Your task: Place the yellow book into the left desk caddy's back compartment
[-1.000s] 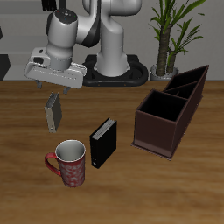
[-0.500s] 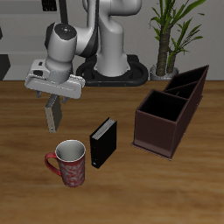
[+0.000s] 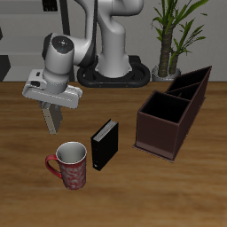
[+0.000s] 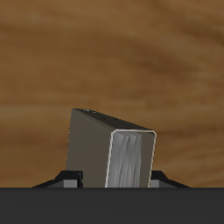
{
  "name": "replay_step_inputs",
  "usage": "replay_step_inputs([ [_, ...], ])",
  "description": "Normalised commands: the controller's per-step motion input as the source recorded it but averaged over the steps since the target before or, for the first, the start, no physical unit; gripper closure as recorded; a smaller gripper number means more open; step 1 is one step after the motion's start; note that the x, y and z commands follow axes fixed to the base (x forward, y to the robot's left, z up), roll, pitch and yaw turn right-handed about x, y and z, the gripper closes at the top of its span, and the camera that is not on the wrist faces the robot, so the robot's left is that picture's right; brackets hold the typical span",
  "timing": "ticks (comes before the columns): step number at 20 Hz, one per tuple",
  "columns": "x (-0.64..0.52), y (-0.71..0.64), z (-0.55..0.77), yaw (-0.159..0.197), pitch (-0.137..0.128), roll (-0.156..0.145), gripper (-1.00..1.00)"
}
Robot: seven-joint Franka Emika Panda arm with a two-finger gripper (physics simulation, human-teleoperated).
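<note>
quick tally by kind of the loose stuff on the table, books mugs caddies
Books: 2, the yellow book under the gripper and the black book
Mugs: 1, the red mug
Desk caddies: 1, the brown caddy
Total: 4

My exterior camera looks down from the front and above, facing the robot's base at the table's (image 3: 27, 191) far side, wide enough to take in the whole worktop. My wrist camera rides on the gripper (image 3: 51, 118) and points down along its fingers, very close to the yellow book (image 4: 112, 149) and the wood beneath. Both views share that book and the patch of table around it.
</note>
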Motion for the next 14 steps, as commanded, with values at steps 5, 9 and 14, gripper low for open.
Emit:
replay_step_inputs([
  [5,0.01,0.03,0.04,-0.004,-0.002,0.006,1.00],
  [9,0.00,0.17,0.32,-0.019,-0.035,0.012,1.00],
  [14,-0.03,0.31,0.51,-0.031,-0.048,-0.002,1.00],
])
